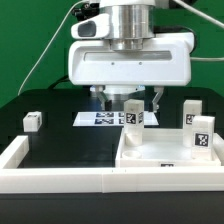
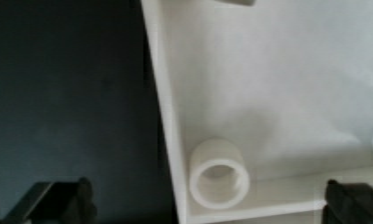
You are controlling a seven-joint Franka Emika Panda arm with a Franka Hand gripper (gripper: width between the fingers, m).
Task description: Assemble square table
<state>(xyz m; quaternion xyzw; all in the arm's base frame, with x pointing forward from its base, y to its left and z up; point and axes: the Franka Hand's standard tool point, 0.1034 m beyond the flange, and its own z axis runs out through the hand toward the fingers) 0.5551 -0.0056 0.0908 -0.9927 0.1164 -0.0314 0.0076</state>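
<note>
The square table's white slab lies at the exterior view's right, raised edges up. In the wrist view one edge of the slab and a round corner socket show. My gripper hangs over the slab's near left corner, open, and its dark fingertips straddle the slab's edge and socket with nothing between them. Three white tagged legs stand upright at the slab: one close to the gripper, two at the right. A further leg sits on the black table at the left.
The marker board lies flat behind the slab. A long low white border wall runs along the front and up the left side. The table top is black.
</note>
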